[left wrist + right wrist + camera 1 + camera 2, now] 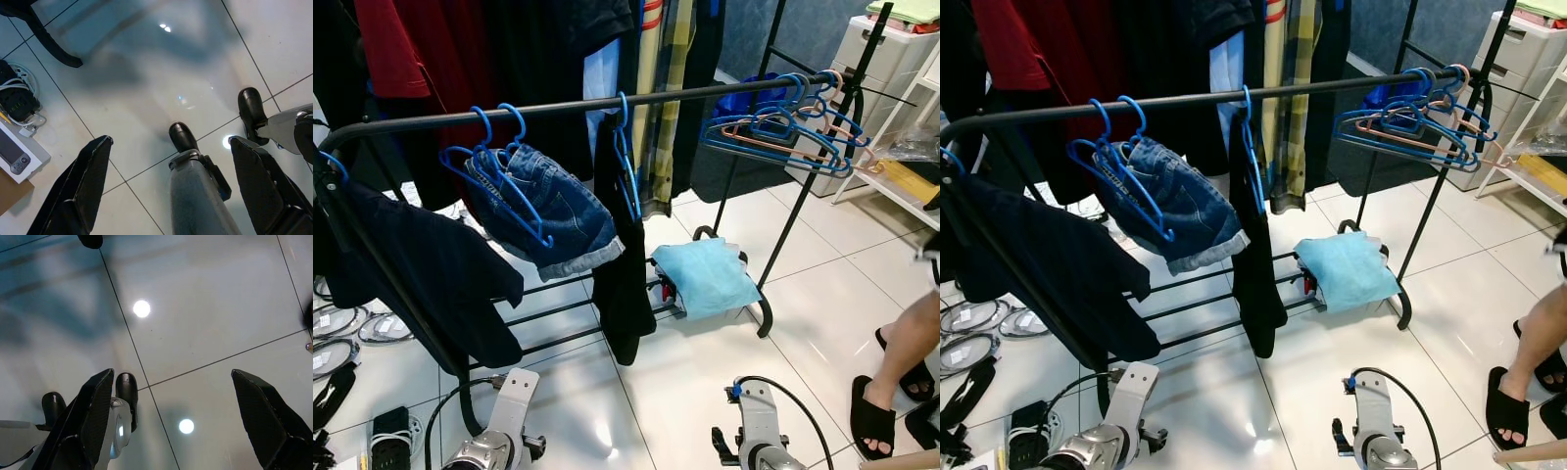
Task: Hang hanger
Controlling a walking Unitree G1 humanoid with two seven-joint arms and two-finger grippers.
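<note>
Hangers (783, 132) sit on the rail (568, 106); left gripper (171, 191) and right gripper (171, 426) hang low, fingers spread, holding nothing. Task looks done or unstarted.

Floor (822, 323): glossy white tiles with thin dark grout lines, reflecting ceiling lights. Black metal garment rack (431, 119) stands at centre on the tiles, with a slatted lower shelf (548, 313); behind its right end, a white plastic drawer unit (886, 59) against a blue-grey wall (803, 29). Left of the rack's foot, coiled cables (342, 333) lie on the floor.
</note>
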